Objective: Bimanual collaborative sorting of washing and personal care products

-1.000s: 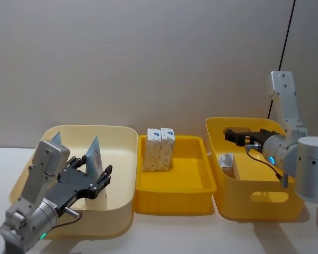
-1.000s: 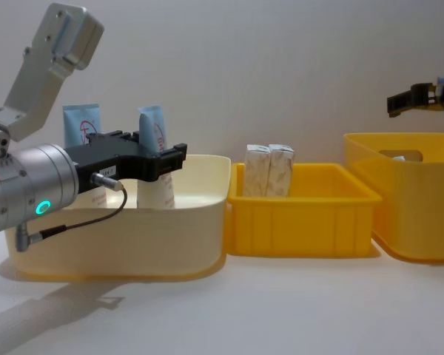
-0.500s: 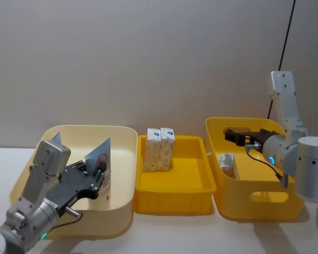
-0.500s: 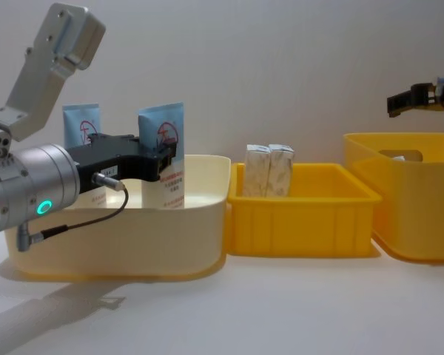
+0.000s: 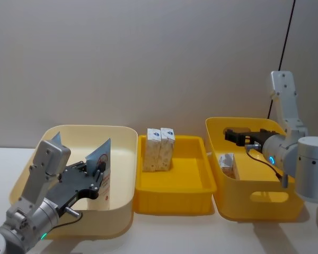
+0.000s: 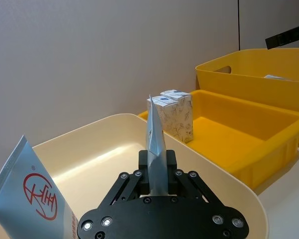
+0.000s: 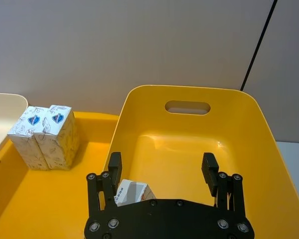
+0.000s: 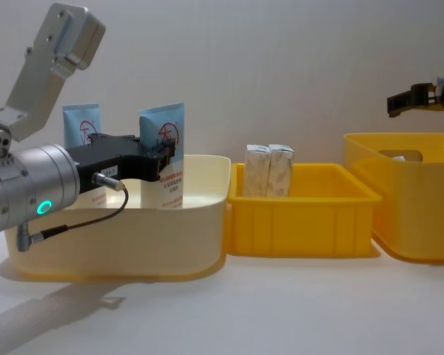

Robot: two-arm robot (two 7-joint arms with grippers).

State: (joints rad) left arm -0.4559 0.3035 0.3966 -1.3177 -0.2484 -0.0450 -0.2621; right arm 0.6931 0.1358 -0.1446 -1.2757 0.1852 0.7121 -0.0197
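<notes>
Left gripper [image 5: 98, 174]: inside the cream bin [image 5: 123, 133], fingers closed flat on the near tube [image 5: 98, 155]
Near tube: upright with a slight tilt, base hidden behind the bin wall; the second tube [image 5: 55, 141] stands to its left
Right gripper [image 5: 229, 134]: hovers over the deep yellow bin [image 5: 254, 204], fingers wide apart and empty, a carton [image 5: 228, 161] lying below
Middle tray [image 5: 193, 188]: two upright cartons [image 5: 160, 148] side by side
Risk: the soft tube may swivel or slip in the pinch, or clip the rim on lifting
</notes>
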